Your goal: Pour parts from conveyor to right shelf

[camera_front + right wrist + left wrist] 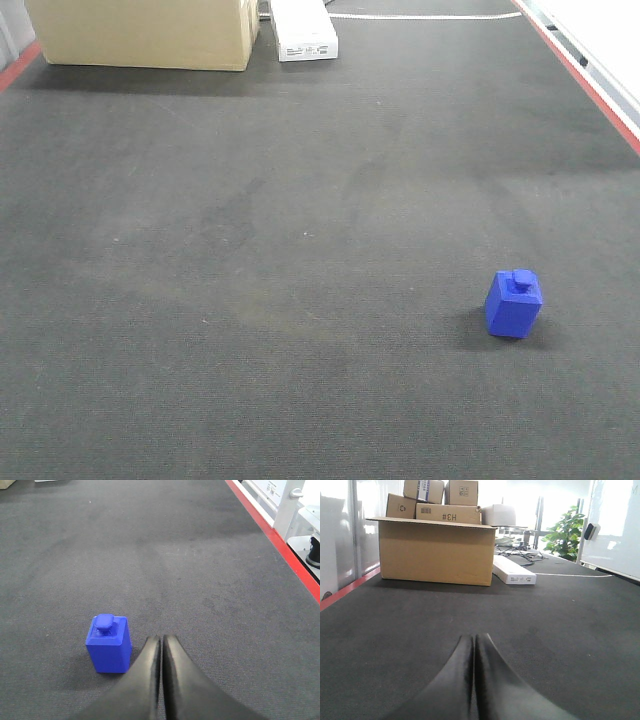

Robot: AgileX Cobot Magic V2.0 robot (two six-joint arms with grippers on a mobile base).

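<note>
Your small bright-blue plastic block point(514, 305) stands upright, tab on top, on the dark grey-black fabric conveyor belt point(300, 250). It is in the belt's near right part, well apart from the red side rail point(590, 85). In the right wrist view the block sits just left of your right gripper point(161, 639), whose fingers are clenched together on nothing. Your left gripper point(474, 637) is likewise clenched and empty, over bare belt. At the far end, a tan cardboard box point(140, 35) sits just beside a white carton point(305, 35).
</note>
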